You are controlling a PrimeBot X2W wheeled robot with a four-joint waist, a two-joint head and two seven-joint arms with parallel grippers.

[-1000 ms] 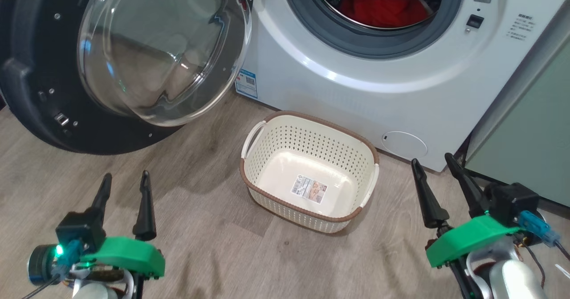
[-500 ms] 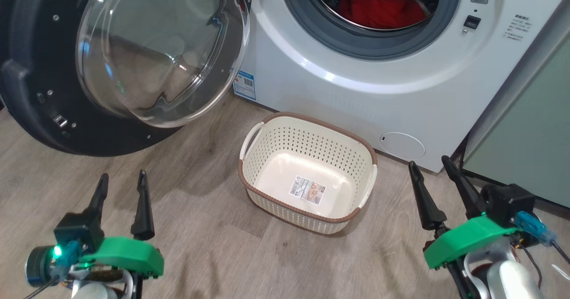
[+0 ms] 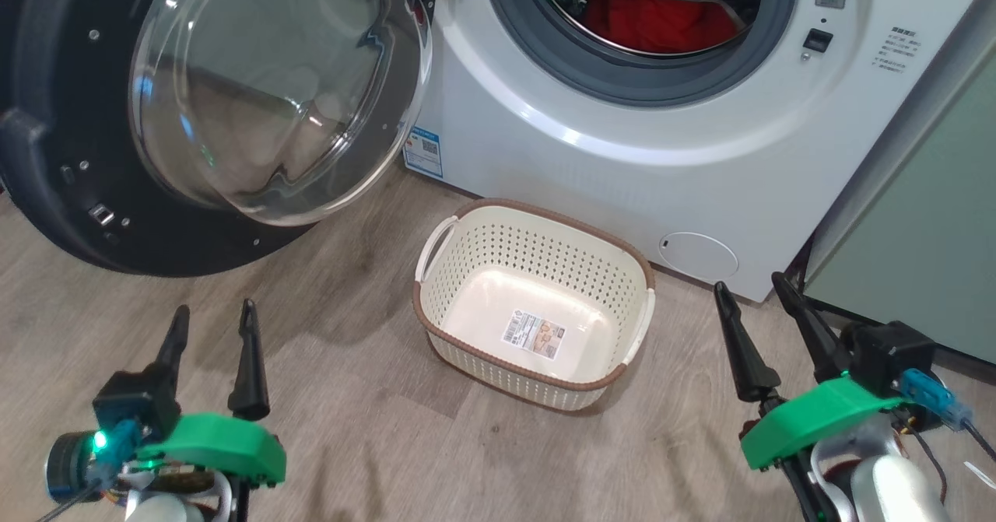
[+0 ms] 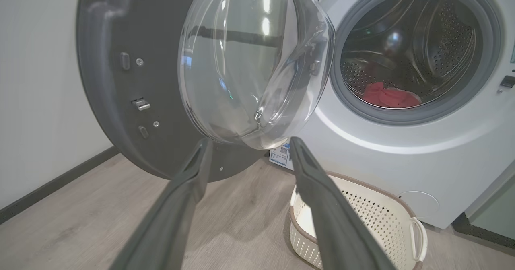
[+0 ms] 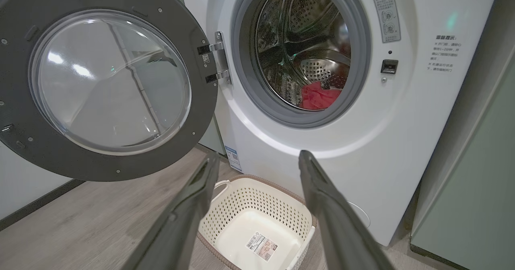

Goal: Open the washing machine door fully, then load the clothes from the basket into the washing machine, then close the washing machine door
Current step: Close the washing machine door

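From the head, the clothes [image 3: 654,18] lie inside the washing machine [image 3: 622,172], the washing machine door [image 3: 66,164] swung wide beside it, the basket [image 3: 545,213] just before it. The left gripper [image 3: 214,313] and right gripper [image 3: 748,286] stand spread, facing it. The left wrist view shows fingers [image 4: 173,209] apart, the right wrist view likewise.

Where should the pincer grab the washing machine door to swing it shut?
Probably the free left edge of the washing machine door, on its black rim opposite the hinge, where leverage is greatest. Bring the open left pincer in from the left; the bulging glass bowl offers no grip.
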